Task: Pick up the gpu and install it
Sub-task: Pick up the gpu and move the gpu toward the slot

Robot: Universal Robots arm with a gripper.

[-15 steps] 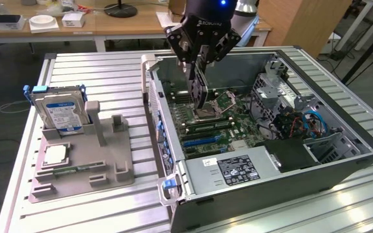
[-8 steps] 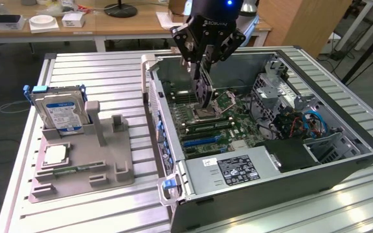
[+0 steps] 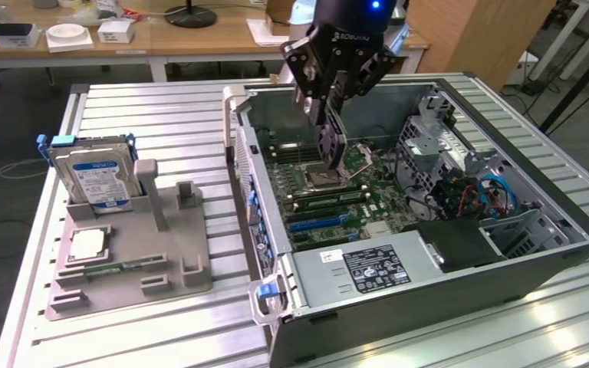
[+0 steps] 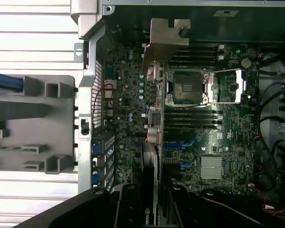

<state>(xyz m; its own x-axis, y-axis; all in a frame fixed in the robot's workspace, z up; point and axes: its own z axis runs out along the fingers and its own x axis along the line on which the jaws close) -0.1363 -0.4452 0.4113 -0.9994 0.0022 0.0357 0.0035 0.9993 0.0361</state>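
Slatted table [image 3: 151, 337], thin dark silver-bracketed gpu [image 4: 164, 40]

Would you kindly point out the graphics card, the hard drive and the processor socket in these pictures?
graphics card [image 4: 164, 40], wrist view, on its silver metal bracket.
hard drive [image 3: 97, 179], exterior view, on its blue-and-white label.
processor socket [image 4: 187, 88], wrist view, on the middle of the open socket.

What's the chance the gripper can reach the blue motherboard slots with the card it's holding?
Probably yes: the case lies open, the gripper holds the gpu above the motherboard, and nothing covers the blue slots.
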